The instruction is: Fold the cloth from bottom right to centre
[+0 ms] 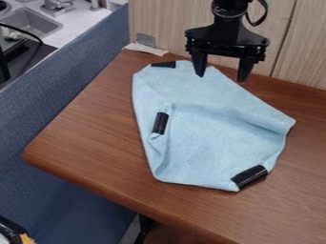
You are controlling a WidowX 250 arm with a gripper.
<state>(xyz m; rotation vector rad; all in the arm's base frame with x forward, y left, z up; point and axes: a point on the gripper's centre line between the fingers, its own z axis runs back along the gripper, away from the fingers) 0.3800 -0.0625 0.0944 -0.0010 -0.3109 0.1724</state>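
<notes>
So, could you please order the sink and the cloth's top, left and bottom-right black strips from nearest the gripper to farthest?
1. Top strip, cloth's far edge.
2. Left strip, partway down.
3. Bottom-right strip, near edge.
4. Sink, view's upper left.

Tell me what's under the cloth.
The table shows around the edges of the cloth, which lies on it. The cloth covers whatever is beneath its middle, so I can't tell if anything else is there.

Light blue cloth (216,143), black strips (249,176), brown wood-grain table (89,138), navy bench (57,105)
</notes>
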